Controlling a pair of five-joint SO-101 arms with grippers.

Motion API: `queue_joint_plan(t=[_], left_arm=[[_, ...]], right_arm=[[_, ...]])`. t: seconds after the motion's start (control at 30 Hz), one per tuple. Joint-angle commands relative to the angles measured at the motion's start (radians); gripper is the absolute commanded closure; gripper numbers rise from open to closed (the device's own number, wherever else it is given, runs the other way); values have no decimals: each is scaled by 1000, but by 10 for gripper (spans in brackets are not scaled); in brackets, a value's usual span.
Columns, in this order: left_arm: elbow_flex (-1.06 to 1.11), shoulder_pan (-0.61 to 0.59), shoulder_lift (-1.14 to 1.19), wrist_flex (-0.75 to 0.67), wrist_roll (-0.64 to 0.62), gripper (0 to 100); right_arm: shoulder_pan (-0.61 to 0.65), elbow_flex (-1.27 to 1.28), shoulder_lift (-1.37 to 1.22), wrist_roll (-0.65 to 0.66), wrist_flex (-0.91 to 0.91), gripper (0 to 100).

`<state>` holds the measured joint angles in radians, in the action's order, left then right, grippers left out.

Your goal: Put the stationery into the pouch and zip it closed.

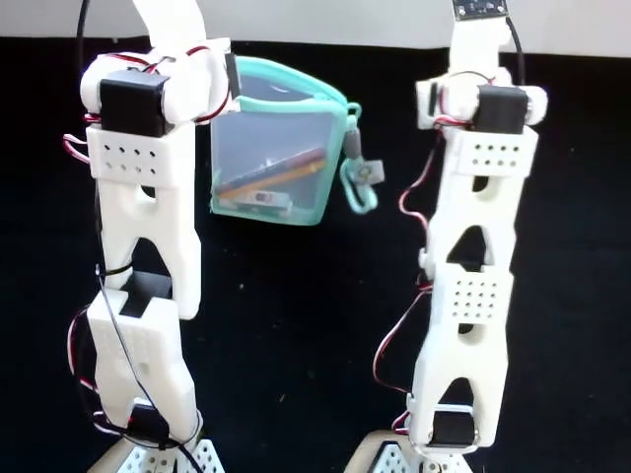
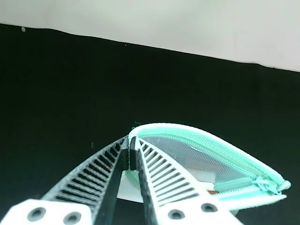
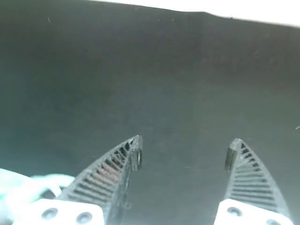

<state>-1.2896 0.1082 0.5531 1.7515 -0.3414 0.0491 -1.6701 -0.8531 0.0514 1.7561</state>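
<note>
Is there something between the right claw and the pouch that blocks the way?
Nothing visible does. Black table lies between the open right claw and the pouch, whose end the left claw pinches.

The left arm (image 1: 148,108) hides one pouch (image 1: 281,148) corner.

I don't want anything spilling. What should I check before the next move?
1. Left pincer shut on the pouch corner: ok.
2. Stationery inside the pouch: ok.
3. Zip fully closed: cannot tell.
4. Right pincer open and holding nothing: ok.
5. Clip hanging apart from the right arm: ok.
</note>
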Motion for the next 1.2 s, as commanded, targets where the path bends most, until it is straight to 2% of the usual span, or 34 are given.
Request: queue_joint_plan(t=[0.0,0.1,0.23,0.3,0.4,0.57,0.63,0.77,0.97,1.17], left_arm=[[15,-4,54,0,6,993],[15,-30,70,-11,6,993],[15,-48,81,-12,6,993],[15,-48,82,-12,6,993],[15,-48,81,-12,6,993],[15,-47,81,-11,6,993],[15,-45,81,-11,6,993],[16,-44,82,-12,6,993],[19,-47,82,-12,8,993],[21,-47,82,-12,8,993]], right_arm=[[7,-91,22,-216,12,707],[28,-90,56,-279,12,707],[110,-82,180,-279,13,707],[150,1,271,-278,13,707],[182,300,461,-262,13,707],[193,981,750,-123,-24,707],[188,1234,819,-54,-134,707],[189,1682,983,34,-495,707],[275,2236,1256,55,-963,707],[300,2597,1385,49,-1363,707]])
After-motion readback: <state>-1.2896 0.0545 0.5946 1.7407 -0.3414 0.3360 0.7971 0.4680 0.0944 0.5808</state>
